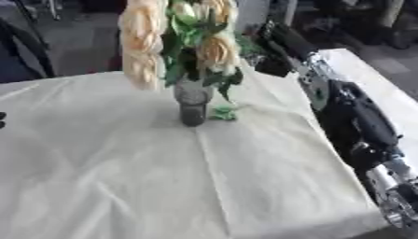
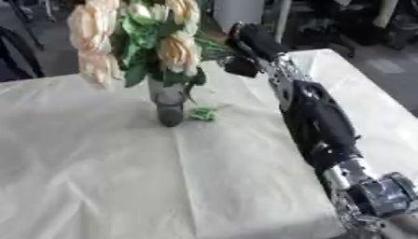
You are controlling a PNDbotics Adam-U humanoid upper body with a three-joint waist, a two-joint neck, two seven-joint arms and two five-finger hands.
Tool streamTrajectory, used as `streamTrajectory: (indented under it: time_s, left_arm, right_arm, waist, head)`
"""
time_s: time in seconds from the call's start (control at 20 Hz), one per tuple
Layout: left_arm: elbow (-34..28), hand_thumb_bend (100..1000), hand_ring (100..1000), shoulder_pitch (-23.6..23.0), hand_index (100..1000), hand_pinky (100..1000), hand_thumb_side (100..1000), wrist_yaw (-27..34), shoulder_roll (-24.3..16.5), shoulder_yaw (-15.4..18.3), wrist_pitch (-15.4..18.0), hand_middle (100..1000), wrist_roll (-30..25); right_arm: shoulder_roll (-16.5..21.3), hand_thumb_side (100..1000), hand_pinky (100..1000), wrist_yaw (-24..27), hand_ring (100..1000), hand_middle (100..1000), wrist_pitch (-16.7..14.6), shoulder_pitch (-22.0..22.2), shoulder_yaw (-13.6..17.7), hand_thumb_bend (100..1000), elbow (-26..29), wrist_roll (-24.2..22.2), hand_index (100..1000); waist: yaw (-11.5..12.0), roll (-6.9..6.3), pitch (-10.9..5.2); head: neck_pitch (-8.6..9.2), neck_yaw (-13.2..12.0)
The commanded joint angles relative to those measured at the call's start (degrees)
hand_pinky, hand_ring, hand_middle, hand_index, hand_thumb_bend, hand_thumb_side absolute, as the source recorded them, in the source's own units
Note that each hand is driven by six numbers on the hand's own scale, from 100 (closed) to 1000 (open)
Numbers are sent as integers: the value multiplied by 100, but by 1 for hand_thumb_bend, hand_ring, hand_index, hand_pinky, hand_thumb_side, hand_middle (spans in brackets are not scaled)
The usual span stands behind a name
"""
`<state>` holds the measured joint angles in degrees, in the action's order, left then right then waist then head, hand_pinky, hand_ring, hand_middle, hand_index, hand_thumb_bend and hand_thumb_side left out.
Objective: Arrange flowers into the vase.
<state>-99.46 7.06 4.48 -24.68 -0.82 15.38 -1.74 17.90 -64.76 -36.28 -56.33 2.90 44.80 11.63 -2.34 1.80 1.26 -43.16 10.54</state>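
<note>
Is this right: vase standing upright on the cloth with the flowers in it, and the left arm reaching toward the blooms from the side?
Two things are off: it is the right arm, not the left, that comes in from the right side and holds the flowers by their stems; the right eye view shows it plainly. And the flowers are held in front of the vase, not in it. The rest holds: the vase stands upright on the cloth.

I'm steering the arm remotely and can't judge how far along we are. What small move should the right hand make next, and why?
Probably lift the held flowers up over the vase's mouth, slowly. The flowers are still in the right hand, not in the vase, and the hand sits close behind the leaves, so a quick move could tip the vase. Its fingers hold the stems; keep them closed for now.
</note>
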Motion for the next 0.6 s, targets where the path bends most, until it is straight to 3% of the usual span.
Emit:
streamTrajectory:
  time_s: [0.05, 0.6]
  left_arm:
    - [-120, 727, 745, 47, 788, 762, 956, 34, -85, -2, -2, 739, -24]
    - [-117, 729, 745, 74, 788, 761, 955, 69, -70, -38, -11, 739, -64]
  right_arm:
    - [43, 1000, 100, 180, 100, 100, 141, -350, 161, 100, -6, -41, 100]
    - [-402, 1000, 100, 1052, 100, 100, 816, -1013, 555, 100, 58, -386, 100]
  waist:
    - [13, -22, -80]
    - [113, -29, -110]
  head:
    - [80, 32]
    - [195, 88]
